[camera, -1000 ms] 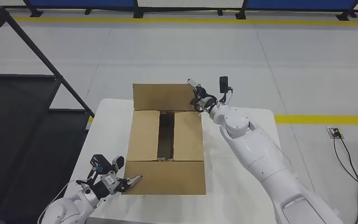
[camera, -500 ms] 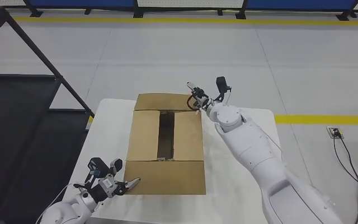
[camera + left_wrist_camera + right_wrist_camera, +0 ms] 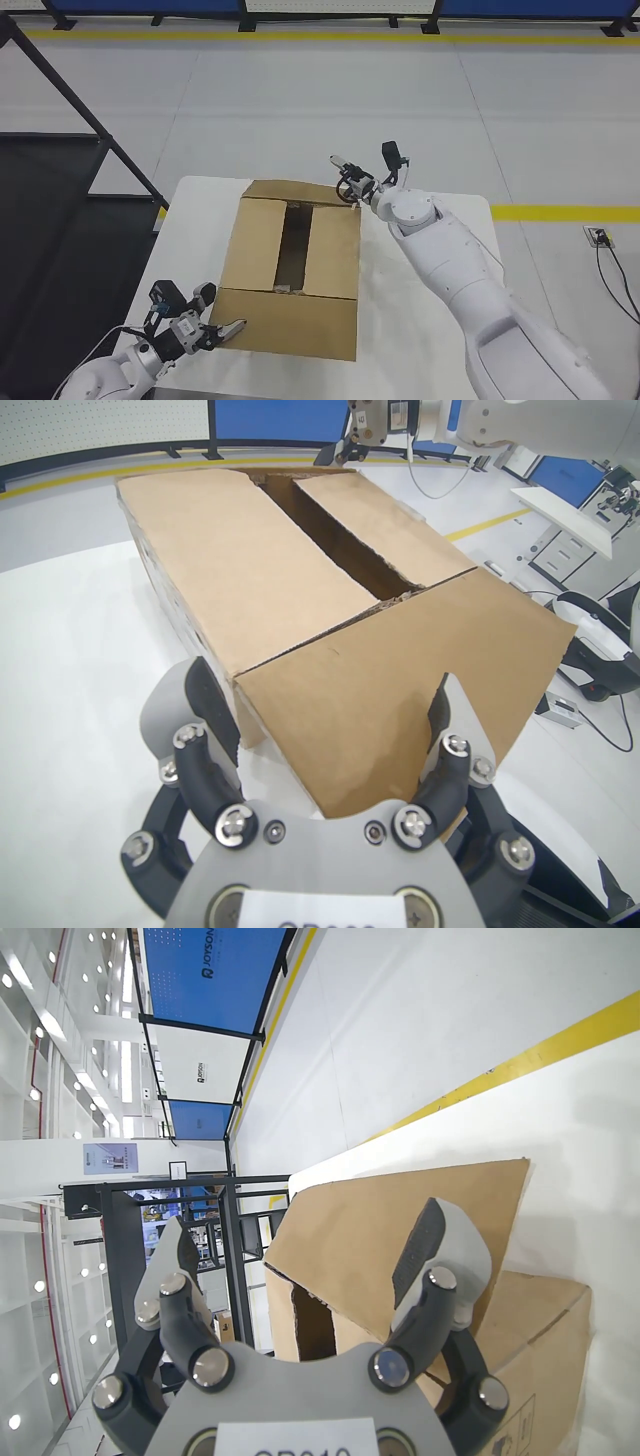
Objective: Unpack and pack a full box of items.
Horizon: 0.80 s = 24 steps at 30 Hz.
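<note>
A brown cardboard box (image 3: pixel 255 245) sits mid-table, its two long top flaps laid nearly shut with a dark slit between them. The near end flap (image 3: pixel 290 325) juts out toward my left gripper (image 3: pixel 224 315). In the left wrist view that flap (image 3: pixel 400 680) passes between the open fingers of the left gripper (image 3: pixel 325 705) without being clamped. The far end flap (image 3: pixel 295 190) slopes down away from the box top. My right gripper (image 3: pixel 343 178) hangs open at the far right corner, and the far flap (image 3: pixel 360 1228) lies just beyond the right gripper (image 3: pixel 305 1238).
The white table (image 3: pixel 420 320) has bare surface to the right of the box and a narrower strip on its left. A black metal frame (image 3: pixel 70 100) stands off the table's left side. A yellow floor line (image 3: pixel 560 212) runs behind the table on the right.
The far end flap has tipped down outward, away from the box top, with the right gripper following it. The box has skewed slightly. The left gripper has barely moved.
</note>
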{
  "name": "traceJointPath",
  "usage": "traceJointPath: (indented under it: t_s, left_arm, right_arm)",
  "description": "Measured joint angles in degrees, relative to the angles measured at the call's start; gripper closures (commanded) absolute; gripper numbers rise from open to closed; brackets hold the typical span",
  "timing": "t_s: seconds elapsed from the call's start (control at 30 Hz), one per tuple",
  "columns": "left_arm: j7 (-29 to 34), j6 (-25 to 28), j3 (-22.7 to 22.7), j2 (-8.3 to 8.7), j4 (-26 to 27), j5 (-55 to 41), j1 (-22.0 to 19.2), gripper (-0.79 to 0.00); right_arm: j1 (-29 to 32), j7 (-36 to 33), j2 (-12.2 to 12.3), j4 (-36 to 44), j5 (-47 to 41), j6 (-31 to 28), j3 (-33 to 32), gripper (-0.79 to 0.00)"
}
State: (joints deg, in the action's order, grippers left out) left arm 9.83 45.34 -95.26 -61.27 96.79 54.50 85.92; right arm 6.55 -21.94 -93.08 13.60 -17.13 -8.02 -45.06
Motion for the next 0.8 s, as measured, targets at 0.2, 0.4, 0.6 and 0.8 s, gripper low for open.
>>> traceJointPath:
  t_s: [0.2,0.4,0.6,0.8]
  left_arm:
    - [-0.7,-4.3,0.7,-0.05,-1.4,2.2,-1.3,-0.785]
    - [-1.6,-6.1,1.8,-0.04,-2.9,4.9,-2.2,-0.785]
    - [-2.9,-7.1,1.0,0.0,-4.5,2.2,-3.0,-0.785]
    - [0.0,-14.9,-0.8,-0.22,-5.6,-7.4,-5.4,-0.785]
  right_arm:
    - [0.5,-1.8,0.4,0.9,-2.3,-5.3,-2.3,-0.785]
    - [1.3,-6.5,1.0,2.6,-5.8,-10.9,-5.1,-0.785]
    - [2.1,-12.8,1.8,4.5,-8.1,-13.3,-7.4,-0.785]
    - [2.9,-20.7,2.6,6.7,-6.8,-11.0,-7.7,-0.785]
